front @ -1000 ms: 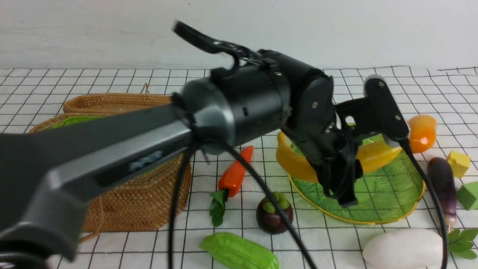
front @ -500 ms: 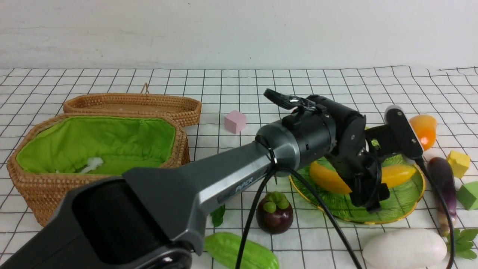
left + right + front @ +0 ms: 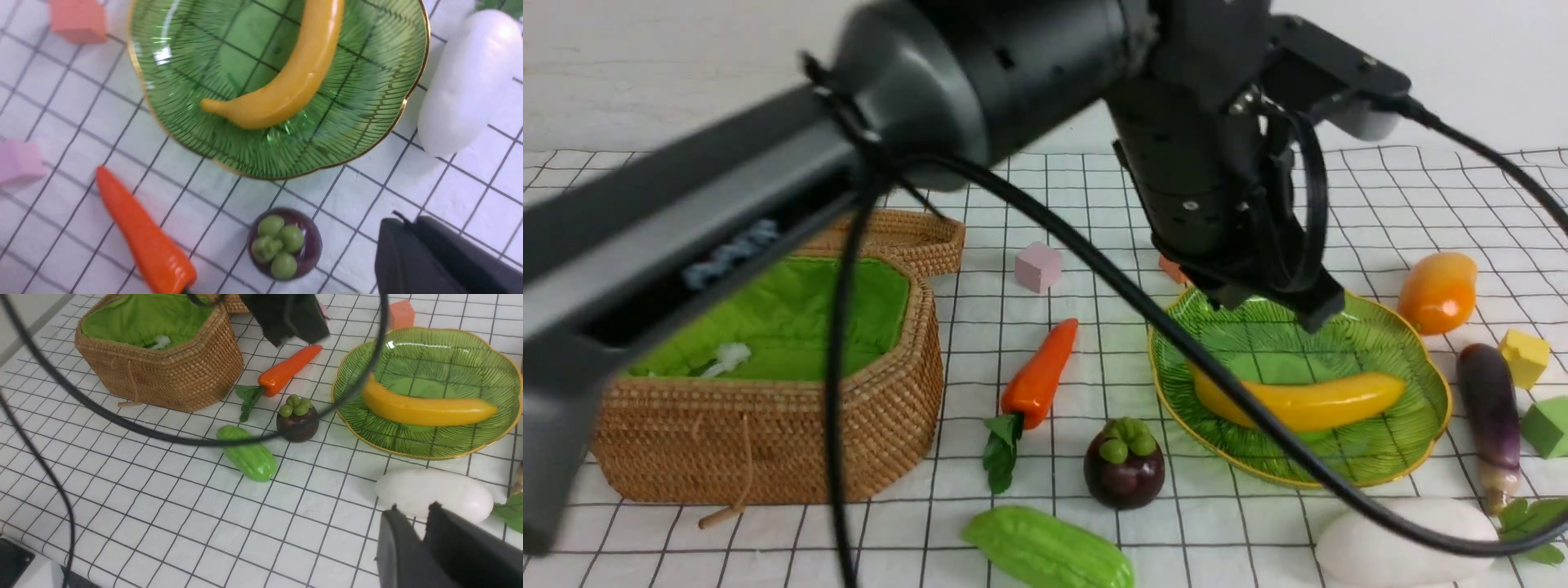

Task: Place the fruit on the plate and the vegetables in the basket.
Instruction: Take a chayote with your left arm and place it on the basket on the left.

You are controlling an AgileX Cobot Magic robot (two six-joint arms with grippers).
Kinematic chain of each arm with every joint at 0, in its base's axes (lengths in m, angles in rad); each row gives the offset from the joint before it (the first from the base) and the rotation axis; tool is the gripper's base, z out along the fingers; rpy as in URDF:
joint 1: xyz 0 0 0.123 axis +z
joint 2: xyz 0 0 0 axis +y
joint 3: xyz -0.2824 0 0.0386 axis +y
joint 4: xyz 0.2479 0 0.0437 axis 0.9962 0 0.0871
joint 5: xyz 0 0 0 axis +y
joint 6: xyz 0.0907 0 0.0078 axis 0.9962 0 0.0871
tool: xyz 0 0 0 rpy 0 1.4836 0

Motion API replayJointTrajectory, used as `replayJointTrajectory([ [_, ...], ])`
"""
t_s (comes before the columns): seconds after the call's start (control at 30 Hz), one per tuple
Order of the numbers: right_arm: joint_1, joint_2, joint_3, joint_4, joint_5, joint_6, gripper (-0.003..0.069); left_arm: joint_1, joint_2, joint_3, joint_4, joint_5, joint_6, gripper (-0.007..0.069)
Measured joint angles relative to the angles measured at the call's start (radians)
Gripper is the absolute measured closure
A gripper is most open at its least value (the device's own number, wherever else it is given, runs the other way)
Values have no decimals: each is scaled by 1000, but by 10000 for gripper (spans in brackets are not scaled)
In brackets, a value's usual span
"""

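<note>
Front view: left hand above plate

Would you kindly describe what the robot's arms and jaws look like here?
The left arm is a dark grey tube ending in a rounded black wrist housing, with black cables looping from it. Its lettering is blurred. Both sets of jaws are matte black, blunt-tipped.

front: low between the arms, facing forward over the counter to the wall, left arm close, blurred | left wrist: near, looking down | right wrist: farther back, oblique, wide | shared by all: plate, banana, carrot, mangosteen
</note>
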Motion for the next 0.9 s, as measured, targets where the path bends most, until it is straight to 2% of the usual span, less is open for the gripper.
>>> replayJointTrajectory([
  [0.1,0,0,0,1,-2,0,531,0,-157,206,2,6,26,638],
  [0.17,0,0,0,3,-2,0,530,0,-225,341,1,8,92,638],
  [0.27,0,0,3,3,-3,0,529,0,-282,535,1,13,269,614],
  [0.33,0,0,11,3,-4,-9,529,0,-283,659,1,-1,431,536],
  [0.37,0,0,12,3,-4,-9,529,0,-282,667,1,-9,444,526],
  [0.4,0,0,12,3,-5,-23,529,0,-268,713,1,-46,527,449],
  [0.5,0,0,12,4,-6,-41,529,0,-222,759,25,-161,612,219],
  [0.63,0,0,12,18,-6,-49,529,0,-161,762,62,-290,626,18],
  [0.67,0,0,12,21,-6,-49,529,0,-146,762,67,-311,629,-7],
  [0.77,0,0,12,22,-5,-49,528,0,-87,762,85,-347,634,-35],
  [0.9,0,0,12,23,9,-49,525,0,-5,762,147,-364,636,10],
])
